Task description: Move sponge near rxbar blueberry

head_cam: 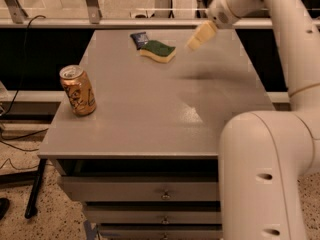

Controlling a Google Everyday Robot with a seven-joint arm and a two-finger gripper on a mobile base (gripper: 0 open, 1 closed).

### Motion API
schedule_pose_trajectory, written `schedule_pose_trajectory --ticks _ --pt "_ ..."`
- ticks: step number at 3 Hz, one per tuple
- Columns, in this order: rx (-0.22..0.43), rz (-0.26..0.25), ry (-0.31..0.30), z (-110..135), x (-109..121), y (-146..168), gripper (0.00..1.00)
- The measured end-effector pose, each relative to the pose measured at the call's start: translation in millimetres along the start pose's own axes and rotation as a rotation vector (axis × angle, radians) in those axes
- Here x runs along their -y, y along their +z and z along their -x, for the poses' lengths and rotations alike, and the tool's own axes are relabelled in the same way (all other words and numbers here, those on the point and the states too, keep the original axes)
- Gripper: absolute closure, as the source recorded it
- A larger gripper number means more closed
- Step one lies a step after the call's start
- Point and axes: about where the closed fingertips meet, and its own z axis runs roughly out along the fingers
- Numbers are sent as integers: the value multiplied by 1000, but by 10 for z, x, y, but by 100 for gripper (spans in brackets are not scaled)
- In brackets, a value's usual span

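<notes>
- The sponge (158, 51) lies flat on the table (150, 124), green side up, close to the far edge and a little left of its middle.
- The rxbar blueberry (139, 38) sits just beside the sponge's left end, toward the far-left corner. You cannot tell from here whether the two touch or a sliver of surface parts them.
- The gripper (200, 36) hangs in the air over the far-right part of the table, apart from the sponge and carrying nothing. Whether it is spread or closed cannot be told from this view, so do not count on either.
- Judged from how things lie, the placing looks done and your step in hand is the retreat.
- To do it well, take the gripper up and toward the right edge, away from the sponge. Do not sweep low across the far edge, since a brush could push the sponge away from the wrapper or slide the light wrapper off the table.
- The drink can (77, 90) stands upright by the left edge, nearer the front-left corner and well apart from your path, so you have no reason to cross to that side.
- If you reckon the sponge is near enough, leave it alone. Another nudge risks more than it gains.
</notes>
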Motion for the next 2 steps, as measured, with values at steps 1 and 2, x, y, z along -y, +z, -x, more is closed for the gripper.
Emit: schedule_pose_trajectory --ticks 1,2 --pt "205 -4 39 -402 -25 -974 0" --pt "348 11 48 -506 -142 -1425 0"
